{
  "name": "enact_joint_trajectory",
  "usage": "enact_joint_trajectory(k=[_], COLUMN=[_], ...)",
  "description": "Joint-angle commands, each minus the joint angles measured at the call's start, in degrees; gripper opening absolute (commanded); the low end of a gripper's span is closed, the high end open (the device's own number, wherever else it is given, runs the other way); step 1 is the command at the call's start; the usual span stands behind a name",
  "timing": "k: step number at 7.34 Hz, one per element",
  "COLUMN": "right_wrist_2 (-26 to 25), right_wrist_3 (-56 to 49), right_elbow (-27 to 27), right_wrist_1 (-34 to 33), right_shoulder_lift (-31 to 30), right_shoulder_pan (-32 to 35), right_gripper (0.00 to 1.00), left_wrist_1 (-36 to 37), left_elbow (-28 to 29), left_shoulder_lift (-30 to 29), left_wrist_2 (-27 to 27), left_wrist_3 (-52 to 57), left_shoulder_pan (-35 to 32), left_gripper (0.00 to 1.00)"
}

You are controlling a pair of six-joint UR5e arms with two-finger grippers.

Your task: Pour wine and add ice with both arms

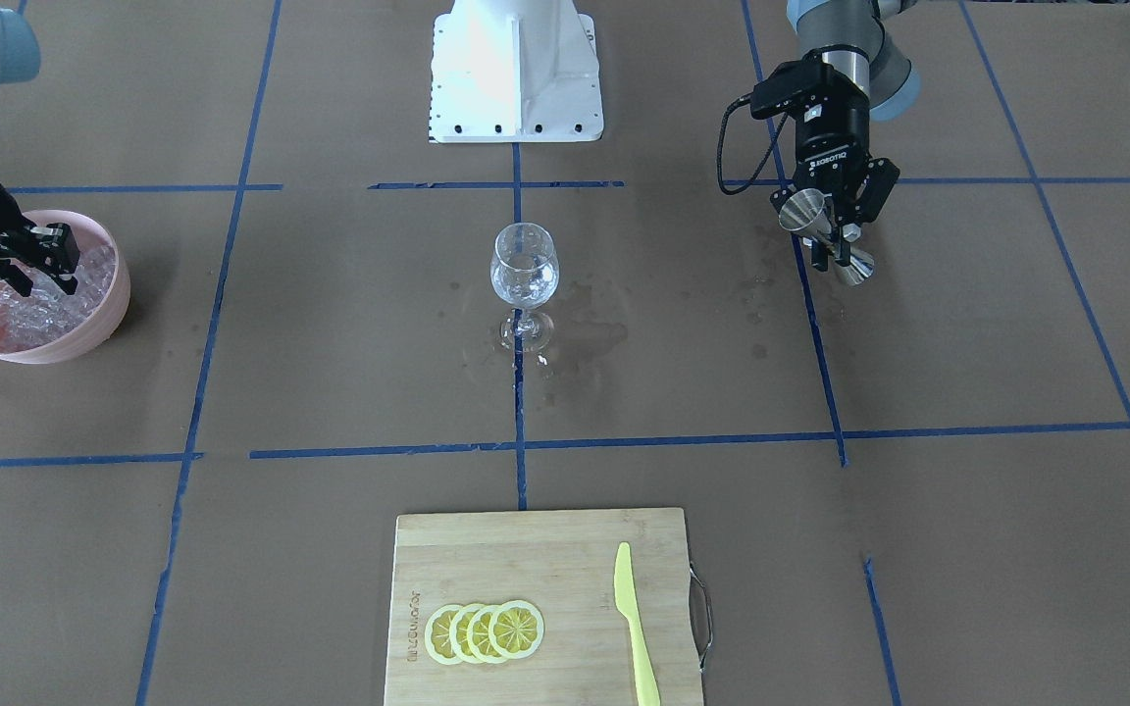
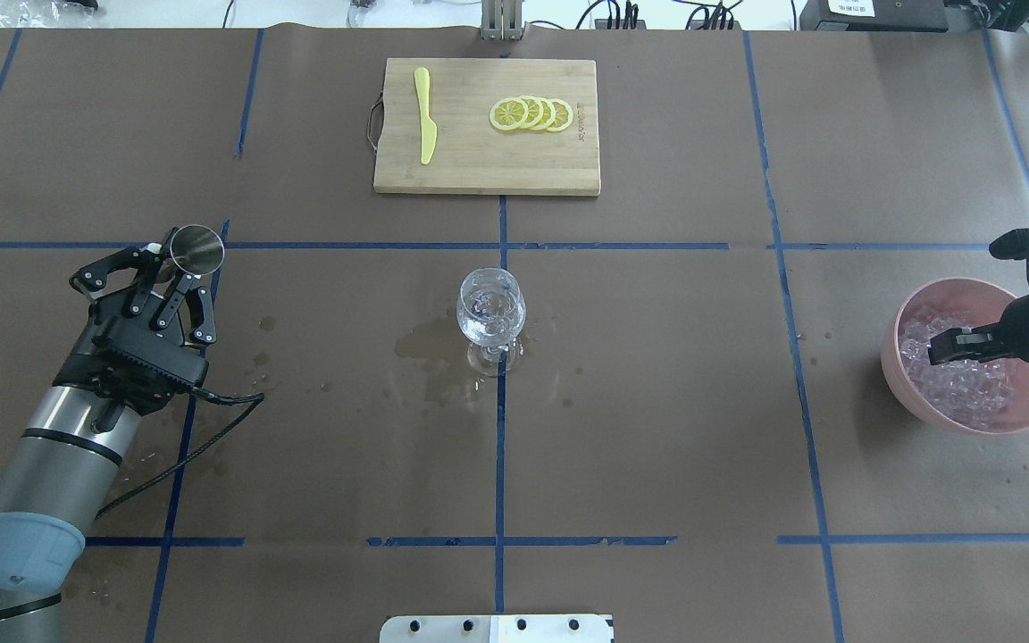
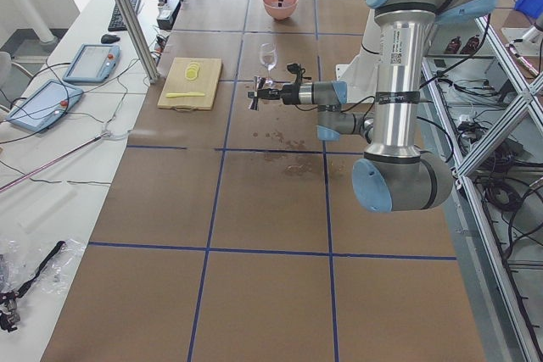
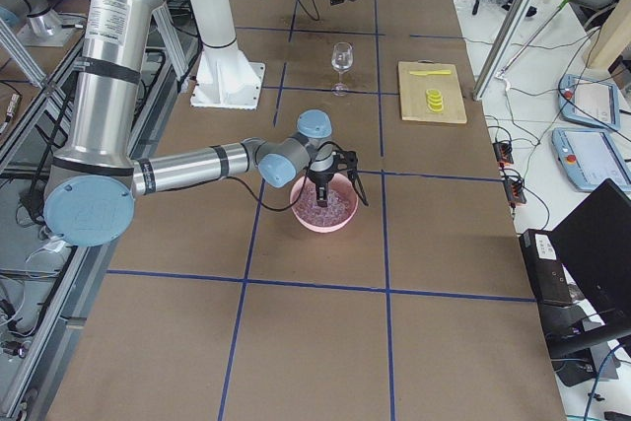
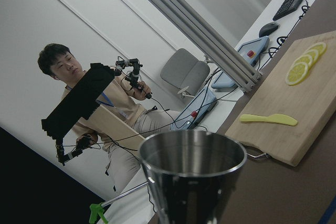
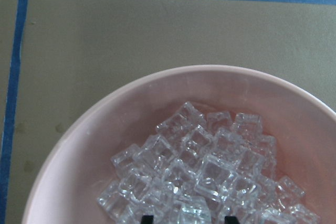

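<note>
My left gripper (image 1: 838, 243) (image 2: 177, 266) is shut on a steel jigger (image 1: 805, 214) (image 2: 196, 247) (image 5: 191, 166), held tilted above the table, left of the wine glass (image 1: 524, 270) (image 2: 490, 308). I see no wine inside the jigger; the glass bowl shows only clear glints. My right gripper (image 1: 35, 260) (image 2: 986, 295) (image 6: 187, 219) hangs open just over the pile of ice (image 1: 40, 304) (image 2: 957, 384) (image 6: 199, 177) in the pink bowl (image 1: 106, 324) (image 2: 1028, 411) (image 6: 105, 129), with nothing between its fingers.
A wooden cutting board (image 1: 526, 559) (image 2: 479, 152) on the far side carries lemon slices (image 1: 484, 630) and a yellow knife (image 1: 636, 628). Wet stains (image 1: 590, 333) surround the glass foot. The white base block (image 1: 516, 69) is between the arms. A person (image 5: 68, 72) sits beyond the table.
</note>
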Motion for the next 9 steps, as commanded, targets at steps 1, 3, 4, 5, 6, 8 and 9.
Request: enact_joint_trajectory(k=[1,3,4,5,6,8,9], right_wrist_2=[0.2,0.2,0.1,0.1,0.2,-0.2,0.1], right_wrist_3=[-0.2,-0.7,-0.7,-0.7,-0.8,-0.2,-0.1], right_elbow=[-0.2,0.0,0.7,1.7,2.6,5.9,7.2], right_wrist_1=[0.1,0.1,0.1,0.2,0.2,0.3,0.3], right_shoulder_lift=[0.0,0.0,-0.1,-0.2,-0.2,-0.4,-0.2], right_shoulder_pan=[0.0,0.1,0.4,0.7,1.5,2.6,3.2], right_gripper=[0.13,0.00,0.00,0.00,0.00,0.00,0.00], left_wrist_1=[0.0,0.0,0.0,-0.1,-0.1,-2.2,-2.4], left_elbow=[0.0,0.0,0.0,0.3,0.3,0.8,1.3], left_shoulder_lift=[0.3,0.6,0.7,2.4,4.7,7.8,8.1], left_wrist_2=[0.0,0.0,0.0,-0.2,-2.4,-3.2,-3.0], left_wrist_3=[-0.2,-0.5,-0.6,-2.3,-8.6,-19.3,-26.3], left_shoulder_pan=[0.0,0.0,0.0,0.0,0.0,0.0,0.1], left_gripper=[0.00,0.00,0.00,0.00,0.00,0.00,0.00])
